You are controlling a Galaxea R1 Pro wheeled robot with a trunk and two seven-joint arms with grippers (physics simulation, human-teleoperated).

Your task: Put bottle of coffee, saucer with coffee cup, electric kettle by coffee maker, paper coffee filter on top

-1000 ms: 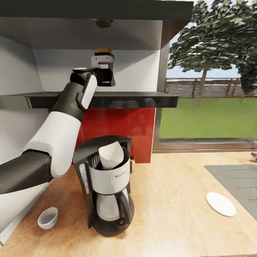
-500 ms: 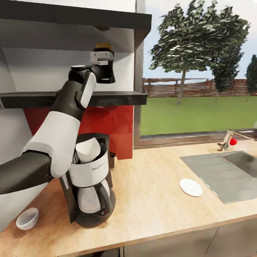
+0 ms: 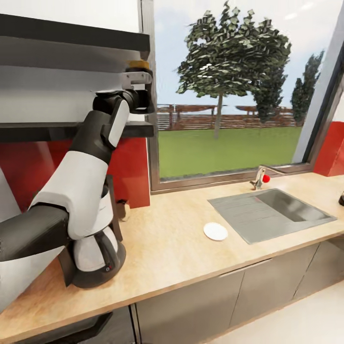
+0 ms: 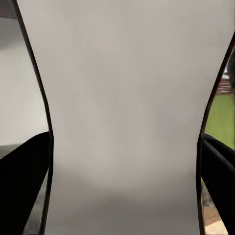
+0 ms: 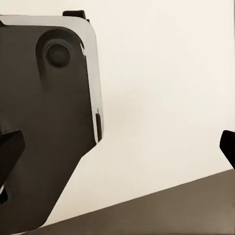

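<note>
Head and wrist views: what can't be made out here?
- Coffee maker, head view: its top and any filter are hidden behind the left arm.
- Bottle of coffee, left wrist view: a close pale waisted body between the fingers; cap and base are cut off by the edges. Head view: the left gripper covers it except the orange cap.
- Right wrist view: fingertips are cut off at both edges, but the gripper is clearly open.
</note>
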